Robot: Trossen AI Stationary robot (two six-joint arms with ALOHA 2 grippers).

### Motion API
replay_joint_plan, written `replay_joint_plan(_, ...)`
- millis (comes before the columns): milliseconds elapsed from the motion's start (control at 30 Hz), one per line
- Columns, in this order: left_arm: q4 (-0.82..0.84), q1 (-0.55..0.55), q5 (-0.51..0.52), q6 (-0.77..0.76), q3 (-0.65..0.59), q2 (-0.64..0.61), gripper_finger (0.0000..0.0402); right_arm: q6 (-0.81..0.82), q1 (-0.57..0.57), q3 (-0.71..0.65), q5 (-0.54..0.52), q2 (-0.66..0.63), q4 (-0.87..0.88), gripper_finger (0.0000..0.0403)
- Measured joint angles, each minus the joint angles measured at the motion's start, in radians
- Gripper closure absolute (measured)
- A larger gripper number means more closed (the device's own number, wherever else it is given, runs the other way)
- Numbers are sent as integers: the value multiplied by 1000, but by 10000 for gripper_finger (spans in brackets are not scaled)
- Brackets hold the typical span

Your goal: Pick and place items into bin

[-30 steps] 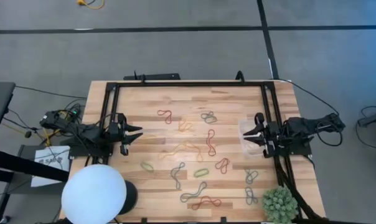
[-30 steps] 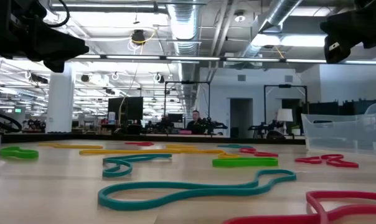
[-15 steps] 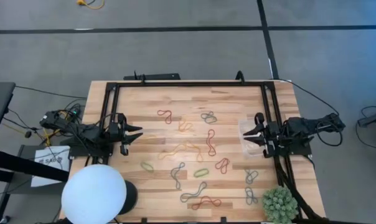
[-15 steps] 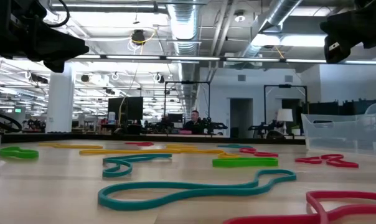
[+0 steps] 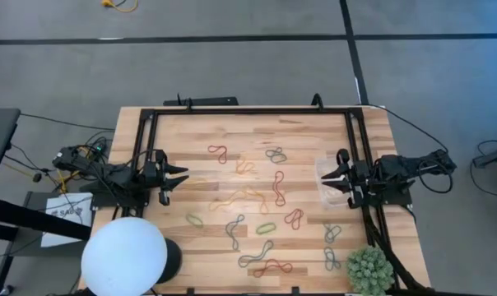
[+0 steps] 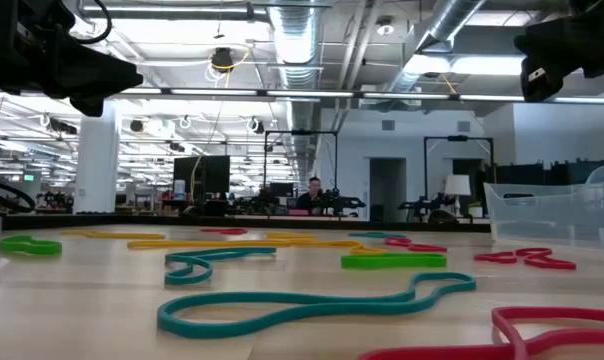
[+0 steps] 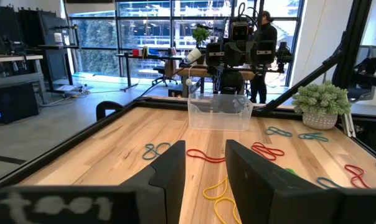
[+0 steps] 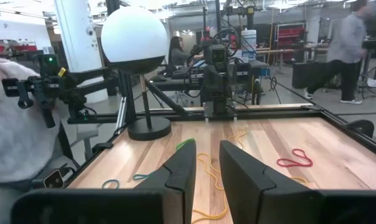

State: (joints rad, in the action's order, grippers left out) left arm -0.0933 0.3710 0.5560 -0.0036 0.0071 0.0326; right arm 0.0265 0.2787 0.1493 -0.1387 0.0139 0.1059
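A light wooden table point(image 5: 298, 131) with a black frame filled the middle of the overhead view; a dark robot arm reached in from each short side. A white globe point(image 5: 123, 256) on a black stand stood at the near left corner; a spiky green plant point(image 5: 369, 269) sat at the near right corner.

The left gripper point(image 5: 179, 177) waited above the left edge of the table, holding nothing; its own wrist view showed its two dark fingers point(image 7: 172, 168) parted by a narrow gap. The right gripper point(image 5: 336, 179) sat at the right edge, over the bin, also holding nothing; its fingers point(image 8: 182, 168) likewise stood slightly apart.

The bin point(image 5: 325, 182), a small clear plastic container, rested on the table at its right side, directly beneath the right gripper's fingertips; in the low view it showed at the far right point(image 6: 552, 212).

The rubber bands point(image 5: 278, 187) lay scattered flat across the middle and near part of the table, all outside the bin; a red one point(image 5: 218, 152) lay toward the far left of the group, a yellow-orange one point(image 5: 239, 197) sprawled at the centre, a green loop point(image 5: 267, 228) lay nearer, and teal-blue ones point(image 5: 332, 247) lay near the plant. The bin held no bands.

A person point(image 6: 314, 192) showed far off in the room behind the table.
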Motion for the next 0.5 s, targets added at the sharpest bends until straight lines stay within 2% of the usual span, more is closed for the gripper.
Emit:
replay_joint_plan(233,0,0,2,191,0,0,297,0,0,0,0,0,0,337)
replay_joint_plan(500,0,0,2,177,0,0,297,0,0,0,0,0,0,337)
